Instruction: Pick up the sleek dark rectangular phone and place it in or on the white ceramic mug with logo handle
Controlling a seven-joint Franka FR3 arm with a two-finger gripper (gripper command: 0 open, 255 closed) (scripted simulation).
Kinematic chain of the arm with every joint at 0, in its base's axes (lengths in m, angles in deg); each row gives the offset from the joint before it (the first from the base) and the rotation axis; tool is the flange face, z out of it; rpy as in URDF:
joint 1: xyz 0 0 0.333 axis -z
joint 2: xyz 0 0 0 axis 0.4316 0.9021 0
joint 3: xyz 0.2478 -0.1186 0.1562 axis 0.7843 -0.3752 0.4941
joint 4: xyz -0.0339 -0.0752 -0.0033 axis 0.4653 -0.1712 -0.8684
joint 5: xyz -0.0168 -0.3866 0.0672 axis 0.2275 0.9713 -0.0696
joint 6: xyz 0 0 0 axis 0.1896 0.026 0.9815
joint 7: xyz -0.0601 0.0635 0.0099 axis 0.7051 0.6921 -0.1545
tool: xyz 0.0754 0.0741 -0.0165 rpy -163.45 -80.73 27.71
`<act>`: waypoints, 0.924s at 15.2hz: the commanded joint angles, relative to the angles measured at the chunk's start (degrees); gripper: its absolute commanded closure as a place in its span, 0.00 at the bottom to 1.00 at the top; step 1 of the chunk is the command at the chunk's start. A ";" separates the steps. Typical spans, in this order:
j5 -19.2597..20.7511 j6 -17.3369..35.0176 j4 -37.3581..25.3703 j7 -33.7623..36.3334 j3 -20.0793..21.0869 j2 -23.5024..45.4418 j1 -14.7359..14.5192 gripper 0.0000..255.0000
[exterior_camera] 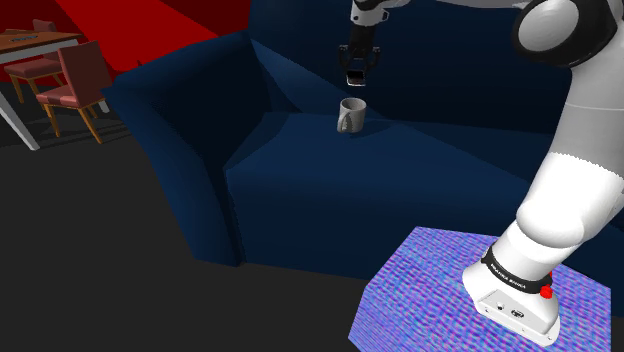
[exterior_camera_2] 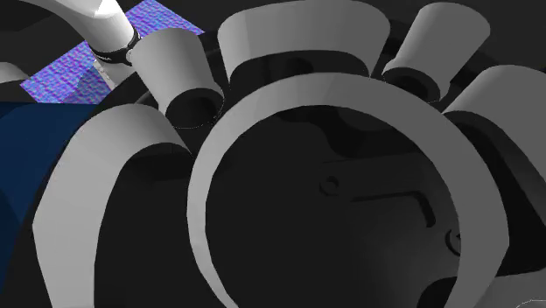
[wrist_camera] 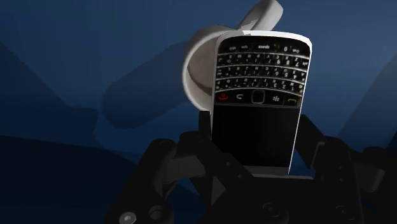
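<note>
Red chairs [exterior_camera: 75,85] stand at ten o'clock of the navy sofa [exterior_camera: 300,190]. Over its seat hangs my gripper [exterior_camera: 356,72], fingers clamped on the side edges of the black keypad phone [exterior_camera: 354,80], with the keyboard end pointing away from me. The white mug [exterior_camera: 350,116] stands upright on the cushion at the phone's six o'clock, apart from it. My stand [exterior_camera: 470,300] sits at four o'clock.

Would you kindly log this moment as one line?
tool: shut on phone | phone: held over mug | mug: upright on sofa seat
</note>
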 commanded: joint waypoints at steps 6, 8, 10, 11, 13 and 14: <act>0.03 5.41 5.55 0.12 -0.04 -0.17 0.12 1.00; 0.05 6.95 7.08 0.18 -0.05 -0.17 0.14 1.00; 0.09 8.88 8.93 0.26 -0.07 -0.08 0.16 1.00; 0.09 8.89 8.95 0.26 -0.07 -0.10 0.16 1.00; 0.09 8.88 8.93 0.26 -0.07 -0.08 0.16 1.00; 0.09 8.88 8.93 0.26 -0.07 -0.08 0.16 1.00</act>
